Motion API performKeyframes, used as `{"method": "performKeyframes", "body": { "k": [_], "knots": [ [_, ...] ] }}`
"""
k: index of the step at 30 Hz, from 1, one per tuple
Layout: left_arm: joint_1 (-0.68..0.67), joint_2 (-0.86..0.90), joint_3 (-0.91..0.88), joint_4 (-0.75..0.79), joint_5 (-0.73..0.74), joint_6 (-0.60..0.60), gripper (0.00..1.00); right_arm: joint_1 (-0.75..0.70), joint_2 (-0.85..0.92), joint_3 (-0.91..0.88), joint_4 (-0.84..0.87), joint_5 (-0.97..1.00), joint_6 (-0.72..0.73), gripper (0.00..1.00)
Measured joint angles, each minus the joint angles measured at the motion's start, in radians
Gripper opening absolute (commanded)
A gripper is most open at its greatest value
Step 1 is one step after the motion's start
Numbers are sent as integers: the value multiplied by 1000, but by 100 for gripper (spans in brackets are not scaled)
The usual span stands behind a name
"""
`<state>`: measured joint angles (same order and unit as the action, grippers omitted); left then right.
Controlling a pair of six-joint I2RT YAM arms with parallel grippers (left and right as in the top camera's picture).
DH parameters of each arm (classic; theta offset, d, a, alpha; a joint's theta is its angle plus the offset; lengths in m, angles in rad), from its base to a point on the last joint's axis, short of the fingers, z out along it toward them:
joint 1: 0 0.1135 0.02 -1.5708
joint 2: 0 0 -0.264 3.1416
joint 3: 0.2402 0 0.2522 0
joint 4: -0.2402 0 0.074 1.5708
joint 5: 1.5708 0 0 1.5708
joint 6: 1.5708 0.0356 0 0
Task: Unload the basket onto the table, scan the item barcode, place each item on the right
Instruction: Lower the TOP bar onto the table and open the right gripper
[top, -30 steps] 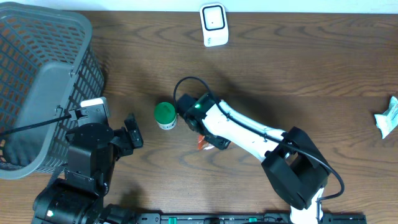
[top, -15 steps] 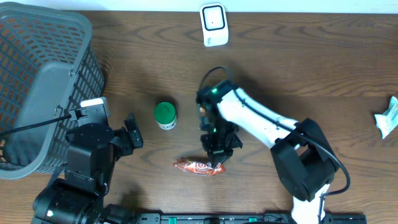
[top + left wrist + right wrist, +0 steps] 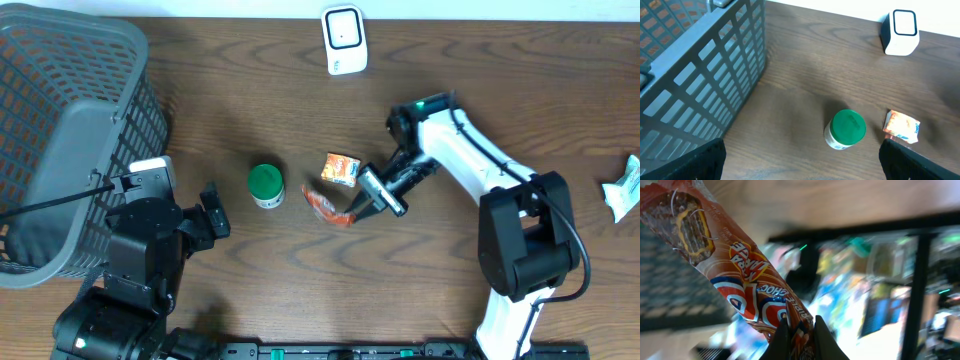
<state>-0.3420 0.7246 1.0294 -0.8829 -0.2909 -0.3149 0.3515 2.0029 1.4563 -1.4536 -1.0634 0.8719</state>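
Nearest the robot's base, the left gripper (image 3: 215, 212) stood with its jaws spread wide and nothing between them, close beside the grey plastic lattice basket (image 3: 140, 110).

At mid-table the right gripper (image 3: 799, 332) was clamped tight on one end of a red-and-orange foil-wrapped chocolate bar (image 3: 735, 275). The bar appeared to be lifted clear of the dark wooden table (image 3: 500, 110). It was just beside a green-lidded white jar (image 3: 265, 185) and near a small orange sachet (image 3: 340, 168) lying flat. A white crumpled packet (image 3: 625, 187) lay well apart at the right edge.

At the far edge stood the white box-shaped barcode scanner (image 3: 344, 40), well apart from the held bar.

Assessment: the item had been picked up and the grip looked secure. The bar had not yet been presented to the scanner. What was left was to carry it to the far edge and turn its barcode towards the scanner window.

Markings: the wrapper read "TRIPLE CHOC" beneath a round blue-and-white emblem. The brand lettering above it could not be read with confidence. No barcode was visible on the exposed face.
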Motion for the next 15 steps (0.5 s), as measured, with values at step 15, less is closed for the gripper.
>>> {"method": "performKeyframes", "body": {
  "k": [15],
  "knots": [
    [0, 0, 0, 0, 0, 0, 98, -68, 0, 0, 5, -167, 77, 2]
  ]
}}
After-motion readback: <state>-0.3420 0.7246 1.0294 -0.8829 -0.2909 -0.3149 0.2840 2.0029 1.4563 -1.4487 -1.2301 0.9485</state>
